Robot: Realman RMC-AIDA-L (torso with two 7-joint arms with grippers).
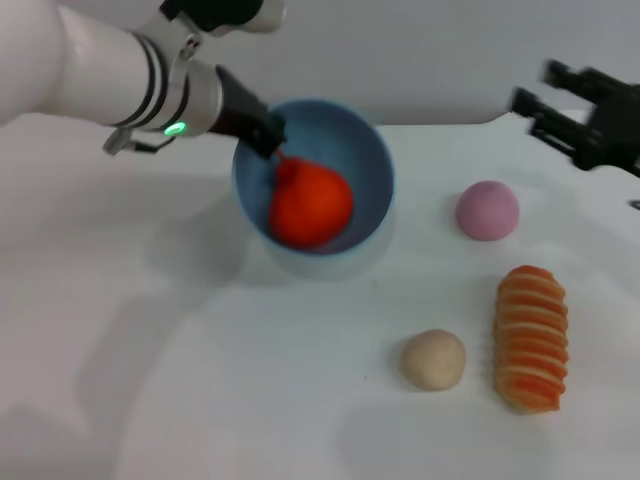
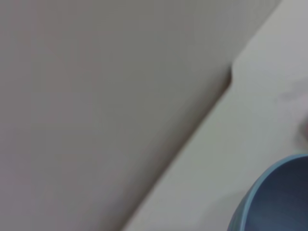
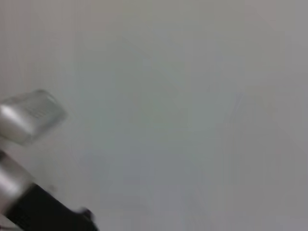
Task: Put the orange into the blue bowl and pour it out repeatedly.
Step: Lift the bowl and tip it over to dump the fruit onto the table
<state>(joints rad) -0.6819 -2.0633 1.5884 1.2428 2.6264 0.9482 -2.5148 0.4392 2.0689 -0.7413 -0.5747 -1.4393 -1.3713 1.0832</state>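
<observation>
**Bowl tipped, orange inside at low rim**

Landmark: blue bowl (image 1: 330, 150). Smooth, round, light-blue, plain deep sides, plastic-looking. It's tilted w/ its mouth toward the camera, lifted at the back-left rim by the left gripper (image 1: 265, 133), whose dark fingers are clamped over that rim edge. Left wrist view shows only a curved slice of the same bowl's rim (image 2: 260, 192) over the white table (image 2: 260, 110).

Orange (image 1: 310, 205): bright red-orange, roundish, a bit lumpy, matte. Sits inside the bowl against the lower near wall, just below the gripper's fingers; whether it touches them can't be told.

Other items, all on the table (image 1: 200, 380): pink ball (image 1: 487, 211), smooth, right of the bowl and apart from it. Beige ball (image 1: 433, 360), smooth, in front-right of the bowl. Striped roll (image 1: 530, 338), ribbed orange-and-cream, bread-like, farther right of the bowl, beside the beige ball.

Right gripper (image 1: 560, 115): black, far right of the bowl, up near the table's back edge, fingers spread, holding nothing.
</observation>
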